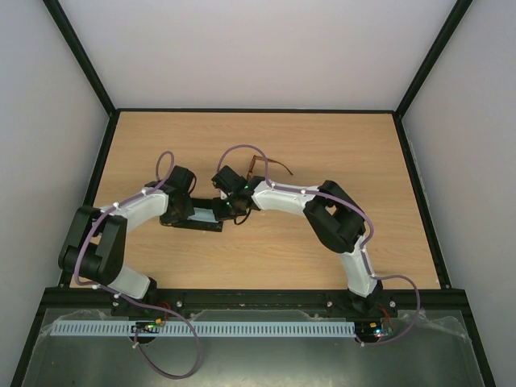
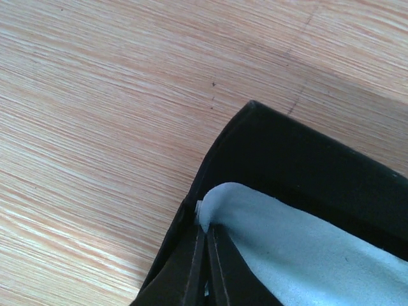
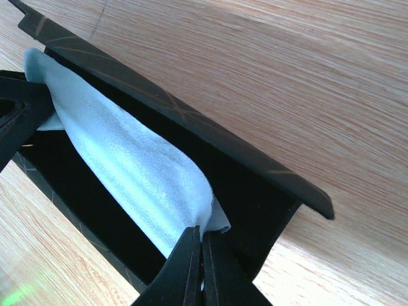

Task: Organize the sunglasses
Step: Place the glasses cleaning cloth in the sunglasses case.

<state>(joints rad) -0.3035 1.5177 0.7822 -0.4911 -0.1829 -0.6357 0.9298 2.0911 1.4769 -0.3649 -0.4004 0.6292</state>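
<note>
**Cloth strung between my two claws, sunglasses out on the wood**

A pale wooden table point(image 1: 347, 145) with plain grey walls round it. The sunglasses point(image 1: 258, 165) lie on the bare wood just beyond my right wrist, on the far side of the case and outside it. Neither of my claws touches them.

Nearer, the black oblong case point(image 3: 191, 121) lies open, its length running left to right. The light blue-grey cloth point(image 3: 140, 172) runs along the inside of it. My left claw point(image 2: 205, 233) is pinched tight on the cloth's corner at the left end wall. My right claw point(image 3: 199, 239) is closed just as tight on the right end. Between them the cloth humps up instead of lying flat.

I take the step in hand to be bedding the cloth in the case so the glasses can go in. To do it well, I should:

- Lower both ends together onto the case floor.
- Draw my claws apart only enough to flatten the hump, since a harder pull would likely drag the light case.
- Release one end at a time and rise straight up, so the fabric does not cling and lift.

When my right arm backs out it must clear the glasses, because those thin temple arms would snag easily.
</note>
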